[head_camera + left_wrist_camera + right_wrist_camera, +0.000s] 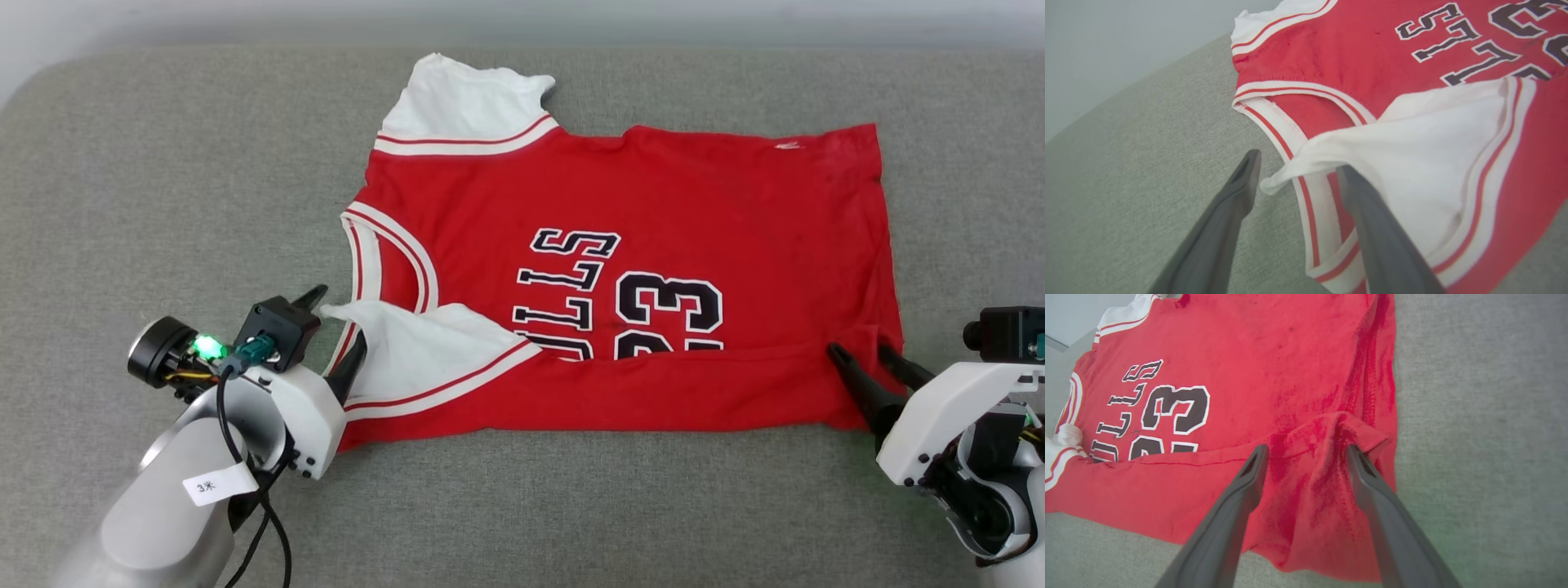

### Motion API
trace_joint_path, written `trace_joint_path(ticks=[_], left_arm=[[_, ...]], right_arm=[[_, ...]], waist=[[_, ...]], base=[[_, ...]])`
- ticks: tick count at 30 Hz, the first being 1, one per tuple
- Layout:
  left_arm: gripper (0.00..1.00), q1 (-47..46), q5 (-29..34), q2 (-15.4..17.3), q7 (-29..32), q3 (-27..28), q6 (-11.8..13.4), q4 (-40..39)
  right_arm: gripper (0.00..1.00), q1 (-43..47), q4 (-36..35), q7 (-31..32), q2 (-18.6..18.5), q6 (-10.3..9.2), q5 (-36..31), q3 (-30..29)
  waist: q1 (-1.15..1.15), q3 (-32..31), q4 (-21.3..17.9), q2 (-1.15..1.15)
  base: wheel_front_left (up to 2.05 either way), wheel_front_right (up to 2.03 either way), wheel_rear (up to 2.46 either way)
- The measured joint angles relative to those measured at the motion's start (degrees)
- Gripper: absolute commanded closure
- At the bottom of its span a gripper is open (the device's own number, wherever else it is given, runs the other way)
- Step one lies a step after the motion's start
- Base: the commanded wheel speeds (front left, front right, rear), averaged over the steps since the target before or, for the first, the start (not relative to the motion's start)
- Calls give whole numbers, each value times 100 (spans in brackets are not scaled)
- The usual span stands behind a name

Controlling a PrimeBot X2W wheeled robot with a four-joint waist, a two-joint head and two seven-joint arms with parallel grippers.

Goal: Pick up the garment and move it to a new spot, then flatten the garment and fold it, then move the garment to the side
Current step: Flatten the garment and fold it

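Note:
The red garment [653, 188] lies spread on the grey padded surface, collar to the left and hem to the right. Its near long edge [653, 392] is folded up over the lower part of the black "BULLS 23" lettering [620, 294]. The near white sleeve [408, 343] lies folded over the red body. My left gripper [336, 322] stands open at that sleeve, whose tip [1274, 183] hangs between the fingers. My right gripper [860, 351] is open over the hem's near corner, with a raised red wrinkle [1331, 424] just beyond its fingertips.
The grey fabric surface [163, 188] reaches out on every side of the garment, with a rounded far-left corner. A pale wall or floor band [522, 20] runs behind its far edge. The far white sleeve [457, 102] sticks out toward the back.

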Motion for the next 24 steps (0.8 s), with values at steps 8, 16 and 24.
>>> trace_joint_path(ticks=[8, 16, 24], left_arm=[[0, 122, -269, -222, -299, 292, 459, -42], [0, 873, -814, -388, 260, 559, 1065, -944], [0, 1752, -959, -186, 1397, 359, 1595, -1957]], right_arm=[[0, 142, -365, -185, -331, 0, -452, 254], [0, 776, -1103, 299, -253, 0, -1109, -16], [0, 1248, -1756, 1070, 25, 0, -1470, -358]], waist=[[0, -443, 89, 0], [-2, -867, 248, 0], [-2, -798, 247, 0]], base=[[0, 0, 0], [0, 0, 0], [0, 0, 0]])
